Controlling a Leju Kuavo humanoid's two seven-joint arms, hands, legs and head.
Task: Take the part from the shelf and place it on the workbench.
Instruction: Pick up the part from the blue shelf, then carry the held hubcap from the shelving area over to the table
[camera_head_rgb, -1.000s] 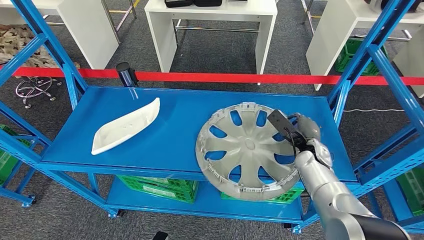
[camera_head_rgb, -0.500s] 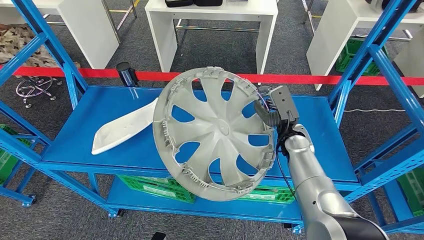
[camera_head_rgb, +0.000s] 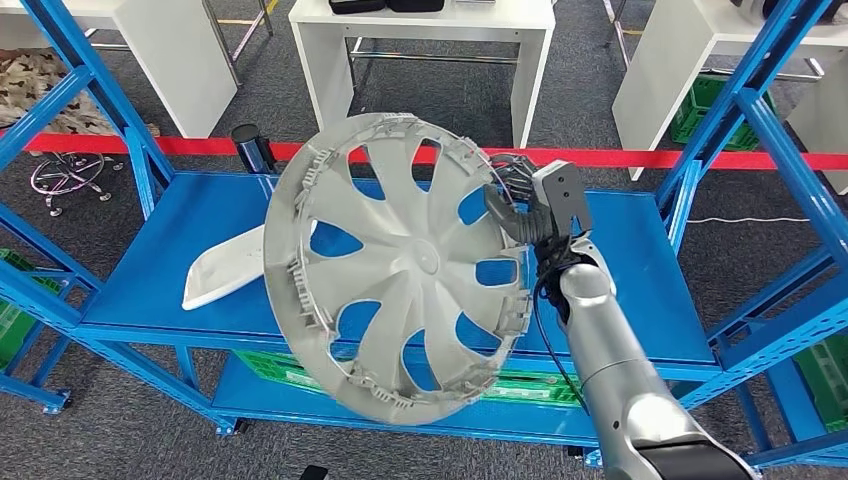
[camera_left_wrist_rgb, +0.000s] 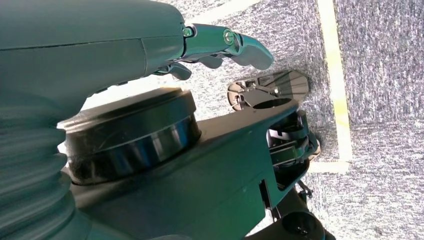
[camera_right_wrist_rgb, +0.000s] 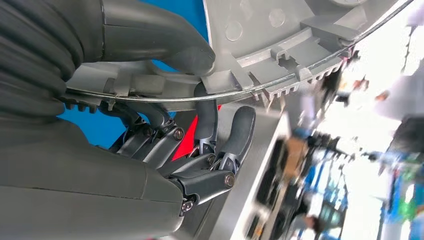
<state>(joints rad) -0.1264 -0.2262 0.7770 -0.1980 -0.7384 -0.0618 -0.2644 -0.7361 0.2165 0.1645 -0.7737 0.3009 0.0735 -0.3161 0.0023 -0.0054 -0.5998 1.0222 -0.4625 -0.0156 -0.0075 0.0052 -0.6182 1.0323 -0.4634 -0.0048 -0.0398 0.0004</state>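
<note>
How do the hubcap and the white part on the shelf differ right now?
The hubcap is round, silver-grey and spoked with openings; the white part is long, narrow, pointed and solid. The hubcap is lifted off the shelf and tilted up on edge, gripped at its rim by the right hand; the white part lies flat on the shelf, untouched. The hubcap looks far larger.

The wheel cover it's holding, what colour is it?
Silver-grey wheel cover, seen best in the head view.

Looked forward and down from high on the body onto the blue shelf. Sat close behind the right hand at the hubcap rim, a grip shared with the head view. Faced grey carpet from the left wrist.
</note>
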